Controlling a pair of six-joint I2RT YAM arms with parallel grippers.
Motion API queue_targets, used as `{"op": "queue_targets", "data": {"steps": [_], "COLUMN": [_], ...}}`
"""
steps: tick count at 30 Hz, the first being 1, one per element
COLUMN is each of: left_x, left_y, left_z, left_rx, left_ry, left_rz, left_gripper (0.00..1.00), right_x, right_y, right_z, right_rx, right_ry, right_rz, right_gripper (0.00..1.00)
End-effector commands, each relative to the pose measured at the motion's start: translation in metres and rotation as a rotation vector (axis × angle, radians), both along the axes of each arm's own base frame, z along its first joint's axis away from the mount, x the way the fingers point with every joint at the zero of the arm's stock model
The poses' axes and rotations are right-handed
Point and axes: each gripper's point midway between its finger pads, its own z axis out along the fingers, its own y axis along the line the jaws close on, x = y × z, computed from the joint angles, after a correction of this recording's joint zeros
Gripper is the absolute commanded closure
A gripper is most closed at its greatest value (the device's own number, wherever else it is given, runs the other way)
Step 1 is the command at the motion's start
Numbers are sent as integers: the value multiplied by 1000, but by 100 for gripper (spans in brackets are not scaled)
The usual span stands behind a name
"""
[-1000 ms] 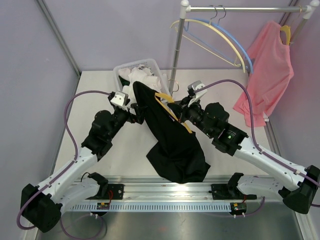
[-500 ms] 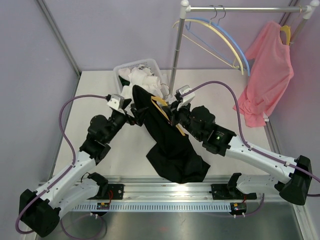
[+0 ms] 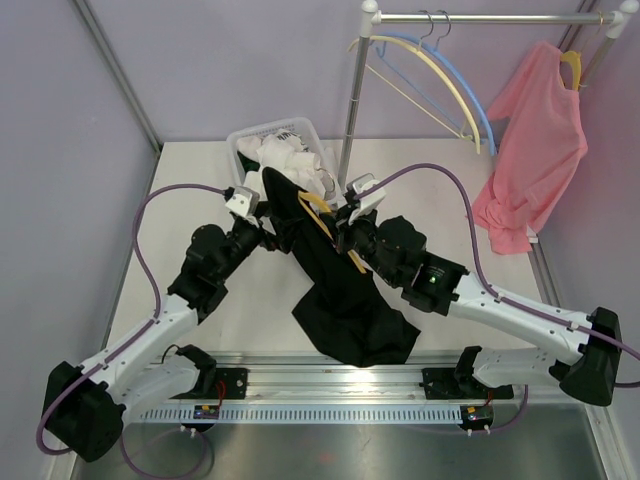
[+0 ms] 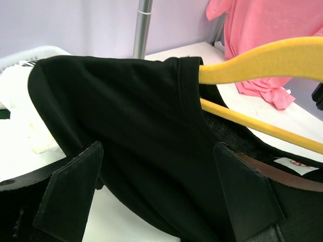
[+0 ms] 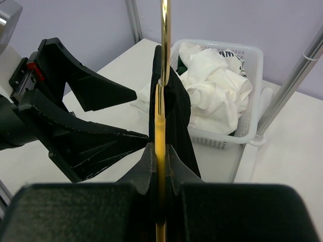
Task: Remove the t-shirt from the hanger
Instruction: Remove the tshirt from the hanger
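On the table [image 3: 190,190], the t-shirt [image 3: 345,290] drapes over the hanger [image 4: 262,60] between the left gripper [image 3: 272,232] and the right gripper [image 3: 335,228], with the basket [image 3: 265,130] just behind, the rack pole [image 3: 350,110] to the basket's right, and a second shirt [image 3: 540,140] hanging far right.

Black t-shirt [image 3: 340,280] drapes partly off yellow hanger [image 3: 335,232].

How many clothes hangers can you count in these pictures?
4. A cream hanger and a blue hanger hang on the rail; a yellow hanger there carries the pink shirt; a second yellow hanger is inside the black t-shirt. The basket could hide more.
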Motion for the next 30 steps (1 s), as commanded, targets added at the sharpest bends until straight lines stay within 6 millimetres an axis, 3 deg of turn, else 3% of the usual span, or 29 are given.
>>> {"op": "queue_targets", "data": {"steps": [1, 14, 19, 22, 27, 30], "left_x": [-1, 1, 10, 16, 20, 17], "left_y": [-10, -16, -15, -10, -3, -2], "left_z": [33, 34, 31, 29, 34, 38], "left_rx": [-54, -68, -54, -50, -52, -46], "left_ry": [-82, -69, -48, -39, -51, -65], "left_rz": [-41, -57, -19, 18, 64, 54], "left_gripper": [6, 6, 13, 24, 63, 76], "right_x": [2, 0, -5, -9, -7, -4], "right_y": [-1, 9, 12, 14, 13, 12], "right_z": [53, 48, 50, 50, 47, 45], "right_rx": [122, 95, 99, 98, 67, 56], "right_ry": [-88, -84, -90, -89, -99, -94], "right_rz": [-33, -29, -12, -1, -18, -37], "right_gripper": [100, 100, 100, 100, 100, 100]}}
